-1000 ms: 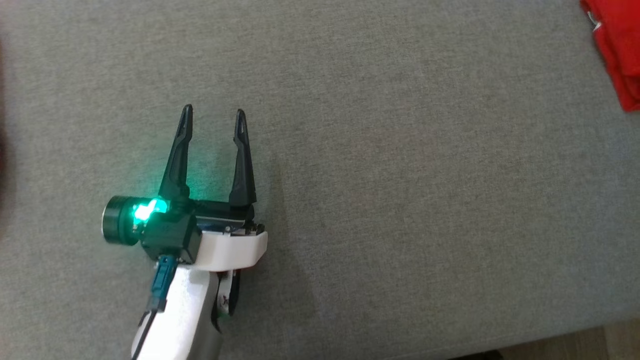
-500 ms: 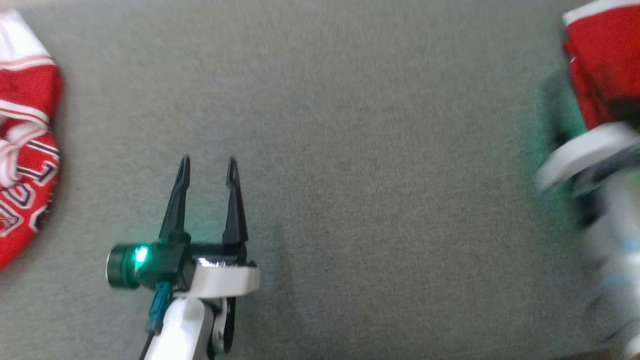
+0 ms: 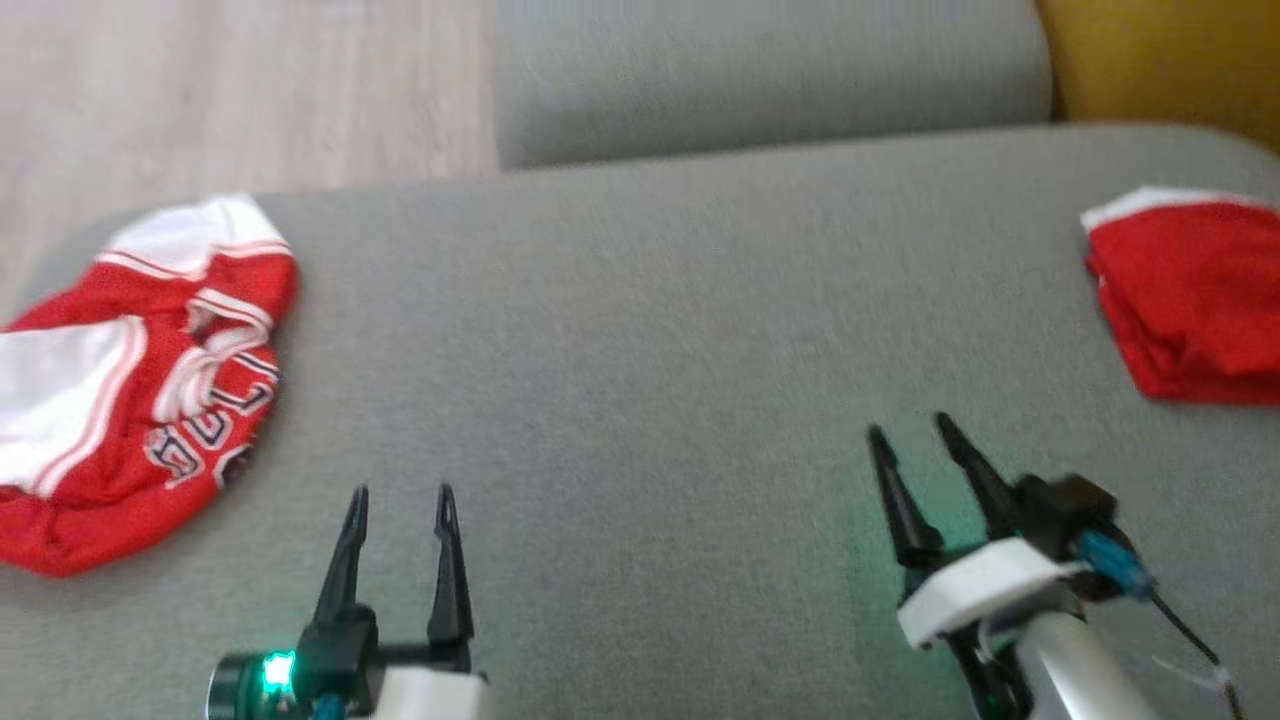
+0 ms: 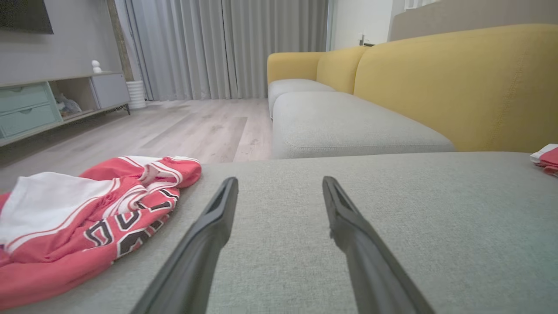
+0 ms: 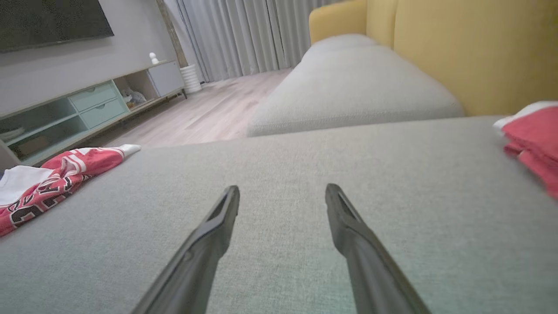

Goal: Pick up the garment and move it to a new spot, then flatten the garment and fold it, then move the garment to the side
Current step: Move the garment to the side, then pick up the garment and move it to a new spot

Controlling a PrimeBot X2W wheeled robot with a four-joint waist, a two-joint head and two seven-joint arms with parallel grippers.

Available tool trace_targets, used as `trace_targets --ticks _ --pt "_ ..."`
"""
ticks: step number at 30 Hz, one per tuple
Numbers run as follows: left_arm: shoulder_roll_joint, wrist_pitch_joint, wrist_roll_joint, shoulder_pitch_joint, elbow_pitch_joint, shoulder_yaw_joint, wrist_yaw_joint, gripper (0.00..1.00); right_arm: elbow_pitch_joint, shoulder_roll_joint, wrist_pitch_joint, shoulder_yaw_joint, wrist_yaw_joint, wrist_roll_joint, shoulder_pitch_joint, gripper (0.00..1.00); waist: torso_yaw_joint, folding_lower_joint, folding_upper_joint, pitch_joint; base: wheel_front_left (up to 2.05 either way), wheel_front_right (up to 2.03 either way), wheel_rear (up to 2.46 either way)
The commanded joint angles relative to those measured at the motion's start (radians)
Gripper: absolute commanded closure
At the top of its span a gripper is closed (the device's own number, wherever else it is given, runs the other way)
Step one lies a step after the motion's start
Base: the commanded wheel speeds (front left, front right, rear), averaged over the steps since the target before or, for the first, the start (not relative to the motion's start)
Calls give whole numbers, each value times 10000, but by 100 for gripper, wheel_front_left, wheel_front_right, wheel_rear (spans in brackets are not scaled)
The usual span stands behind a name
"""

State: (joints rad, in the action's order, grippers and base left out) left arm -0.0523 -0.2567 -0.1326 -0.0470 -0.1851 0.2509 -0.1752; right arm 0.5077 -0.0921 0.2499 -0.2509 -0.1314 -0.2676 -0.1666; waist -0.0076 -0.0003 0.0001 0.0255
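A folded red garment (image 3: 1190,300) with a white edge lies at the right end of the grey cushion (image 3: 650,330); it also shows as the garment (image 4: 547,158) and the garment (image 5: 534,131) in the wrist views. A crumpled red and white jersey (image 3: 130,390) with dark lettering lies at the left end, seen as the jersey (image 4: 78,218) and the jersey (image 5: 48,183). My left gripper (image 3: 402,492) is open and empty near the front, right of the jersey. My right gripper (image 3: 910,426) is open and empty, below and left of the folded garment. Both grippers, left (image 4: 280,179) and right (image 5: 283,187), hover over bare cushion.
Beyond the cushion lies a second grey seat (image 3: 760,80) with a yellow backrest (image 3: 1160,60). A wooden floor (image 3: 240,90) runs behind the jersey. A low cabinet (image 5: 91,109) stands against the far wall. Bare cushion stretches between the two garments.
The head camera has swung up, so both garments and the far seat came into view. My right gripper has drawn back from the folded garment and stands open.
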Motion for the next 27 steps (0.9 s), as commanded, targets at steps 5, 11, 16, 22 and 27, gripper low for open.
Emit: trace_targets --ticks 5,11,16,22,27 --pt "20 -51 81 -183 433 -453 -15 0 -1447 269 117 931 7 933 889 0 556 3 -1 -796 0 0 0" --pt "20 -51 122 -487 557 -600 -123 0 -1864 393 117 998 7 959 1732 0 612 3 -1 -1069 0 0 0" --pt "20 -51 174 -569 644 -729 -126 0 -1961 410 117 915 7 1102 1935 0 542 3 -1 -1183 0 0 0" --pt "20 -51 202 -621 660 -807 -127 0 -2060 415 118 886 7 1013 1973 0 468 3 -1 -1243 0 0 0" --pt "20 -51 127 -648 636 -821 -135 0 -2131 417 118 893 7 950 1988 0 485 3 -1 -1254 0 0 0"
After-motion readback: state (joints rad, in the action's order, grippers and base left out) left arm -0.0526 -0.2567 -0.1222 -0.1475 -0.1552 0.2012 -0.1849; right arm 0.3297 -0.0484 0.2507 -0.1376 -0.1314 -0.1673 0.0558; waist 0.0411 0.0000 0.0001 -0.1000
